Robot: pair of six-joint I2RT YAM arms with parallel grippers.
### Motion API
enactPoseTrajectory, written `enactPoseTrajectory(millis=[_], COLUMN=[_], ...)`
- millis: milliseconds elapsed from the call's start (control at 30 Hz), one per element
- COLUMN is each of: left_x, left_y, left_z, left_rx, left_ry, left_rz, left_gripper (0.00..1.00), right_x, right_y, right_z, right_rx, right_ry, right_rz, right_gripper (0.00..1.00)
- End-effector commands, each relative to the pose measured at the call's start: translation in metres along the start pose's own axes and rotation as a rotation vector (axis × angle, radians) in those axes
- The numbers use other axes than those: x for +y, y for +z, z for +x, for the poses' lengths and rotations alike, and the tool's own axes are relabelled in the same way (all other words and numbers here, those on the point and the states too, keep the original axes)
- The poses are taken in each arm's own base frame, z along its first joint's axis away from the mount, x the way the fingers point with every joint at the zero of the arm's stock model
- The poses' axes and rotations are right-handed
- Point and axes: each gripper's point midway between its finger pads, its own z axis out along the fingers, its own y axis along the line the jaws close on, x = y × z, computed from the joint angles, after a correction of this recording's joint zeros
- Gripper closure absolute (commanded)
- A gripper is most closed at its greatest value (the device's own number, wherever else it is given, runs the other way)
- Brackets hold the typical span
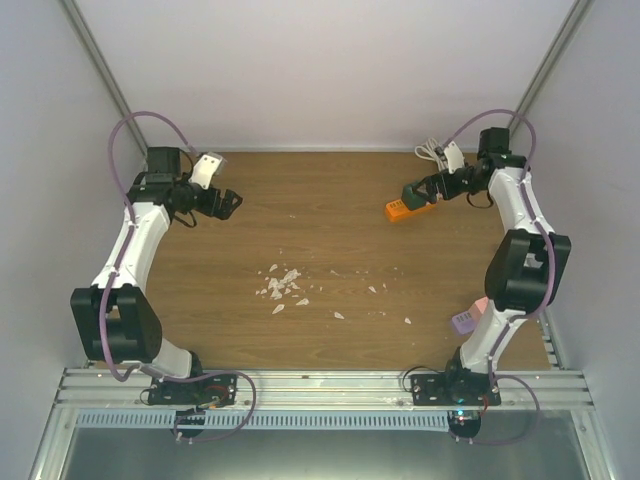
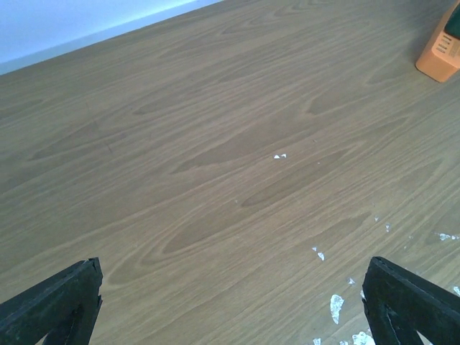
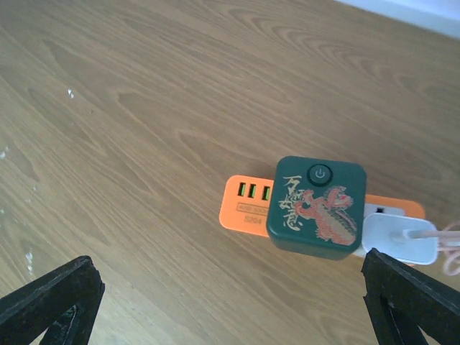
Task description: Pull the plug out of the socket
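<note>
The socket is an orange power strip (image 3: 248,205) with a dark green cube (image 3: 316,207) on top, lying on the wooden table at the back right (image 1: 398,210). A white plug (image 3: 399,241) sits in its right side, and a pale cable (image 3: 449,237) leads off from it. My right gripper (image 3: 230,309) is open and hovers above the table just in front of the socket, touching nothing; its right finger (image 3: 413,302) is near the plug. My left gripper (image 1: 222,203) is open and empty at the back left, far from the socket (image 2: 440,52).
White scraps (image 1: 282,285) lie scattered in the middle of the table and show in the left wrist view (image 2: 335,307). A coiled white cable (image 1: 432,152) lies by the back wall. A pink and purple object (image 1: 468,318) sits by the right arm's base. Walls enclose three sides.
</note>
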Motion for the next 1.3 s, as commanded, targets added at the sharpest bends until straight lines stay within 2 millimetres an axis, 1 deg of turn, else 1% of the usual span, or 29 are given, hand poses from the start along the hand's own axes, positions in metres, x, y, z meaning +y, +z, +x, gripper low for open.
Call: enactPoseTrajectory(millis=[0, 133, 300, 667, 833, 900, 1000, 1100, 1267], left_x=[0.0, 0.003, 0.009, 0.01, 0.011, 0.011, 0.01, 0.01, 0.007], left_y=[-0.01, -0.01, -0.008, -0.013, -0.018, -0.021, -0.022, -0.022, -0.026], left_z=[-0.013, -0.016, -0.015, -0.021, -0.021, -0.021, -0.02, -0.018, -0.019], left_rx=[-0.049, -0.056, -0.04, -0.059, -0.063, -0.069, -0.071, -0.07, -0.086], left_ry=[0.045, 0.047, 0.033, 0.044, 0.056, 0.062, 0.063, 0.063, 0.077], left_rz=[-0.04, -0.055, -0.078, -0.097, -0.117, -0.125, -0.129, -0.13, -0.133], left_gripper=[0.01, 0.01, 0.01, 0.01, 0.01, 0.01, 0.01, 0.01, 0.01], right_x=[-0.004, -0.017, -0.026, -0.031, -0.037, -0.037, -0.032, -0.024, -0.023], right_y=[0.013, 0.028, 0.041, 0.063, 0.071, 0.074, 0.078, 0.083, 0.085], right_z=[-0.017, -0.014, -0.01, -0.003, 0.003, 0.005, 0.009, 0.019, 0.036], right_rx=[-0.029, -0.009, 0.013, 0.039, 0.057, 0.065, 0.077, 0.101, 0.121], right_ry=[0.143, 0.192, 0.213, 0.233, 0.249, 0.25, 0.257, 0.27, 0.289], right_rz=[0.012, 0.035, 0.056, 0.026, 0.051, 0.053, 0.036, 0.015, 0.045], right_gripper=[0.0, 0.0, 0.0, 0.0, 0.0, 0.0, 0.0, 0.0, 0.0])
